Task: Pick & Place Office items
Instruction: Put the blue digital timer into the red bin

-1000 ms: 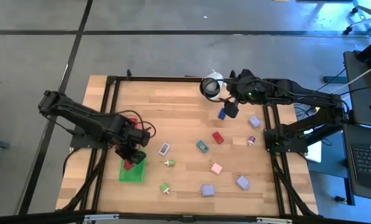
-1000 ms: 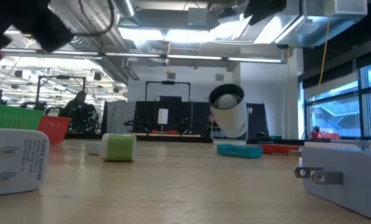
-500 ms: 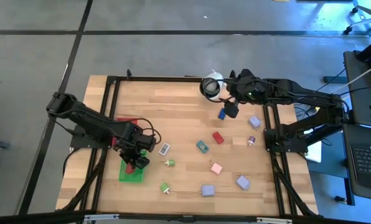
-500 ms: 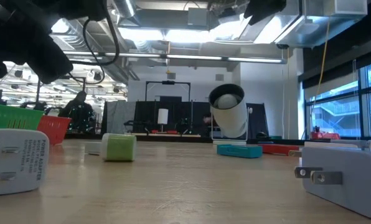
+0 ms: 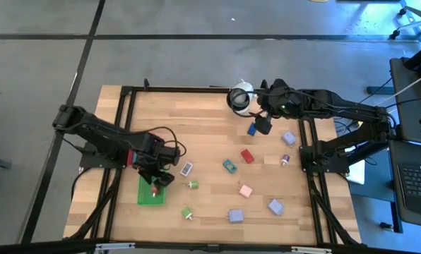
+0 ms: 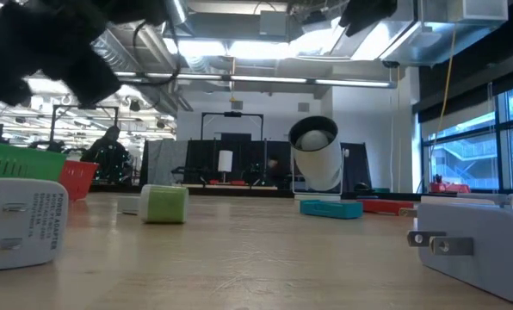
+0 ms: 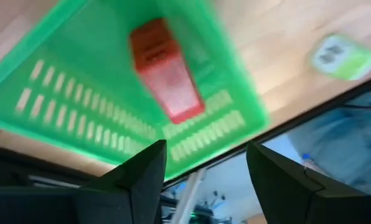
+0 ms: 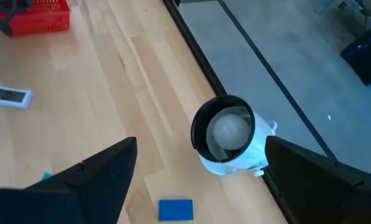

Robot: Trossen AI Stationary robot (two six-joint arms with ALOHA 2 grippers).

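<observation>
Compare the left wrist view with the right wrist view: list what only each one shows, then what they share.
Left wrist only: a red block lying inside the green tray, seen past the open left end effector, plus a green-and-white piece on the wood outside the tray.

Right wrist only: the white round object near the table edge, a blue block, a white flat piece, the red tray, and the open right end effector holding nothing.

Shared: the wooden table and each arm's own dark fingers.
</observation>
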